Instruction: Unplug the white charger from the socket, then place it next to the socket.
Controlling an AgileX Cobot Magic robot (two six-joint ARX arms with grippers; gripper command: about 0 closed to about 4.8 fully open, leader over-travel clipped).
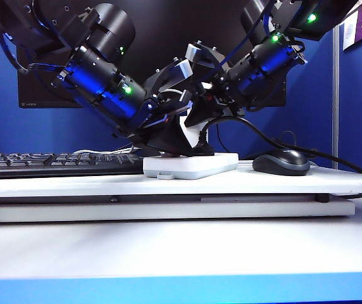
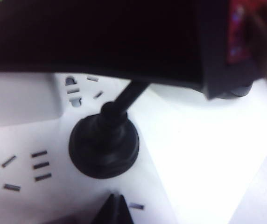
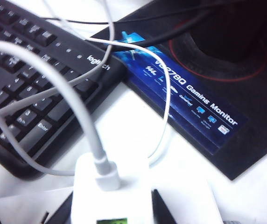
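The socket (image 1: 190,166) is a flat white power strip lying mid-table, and both arms lean in over it. My right gripper (image 3: 113,191) is shut on the white charger (image 3: 110,177), one black finger on each side of the block. The charger's thin white cable (image 3: 73,98) loops off over the keyboard. Whether its pins sit in the socket is hidden. My left gripper (image 2: 115,206) is shut, its tips together and resting on the socket's top face (image 2: 40,205). A black plug (image 2: 104,147) stands in the strip just beyond those tips.
The black keyboard (image 1: 54,163) lies to the left of the socket and a dark mouse (image 1: 282,163) to its right. A thick black cable (image 1: 257,133) arcs from the black plug over the mouse. The monitor's base (image 3: 189,102) stands behind.
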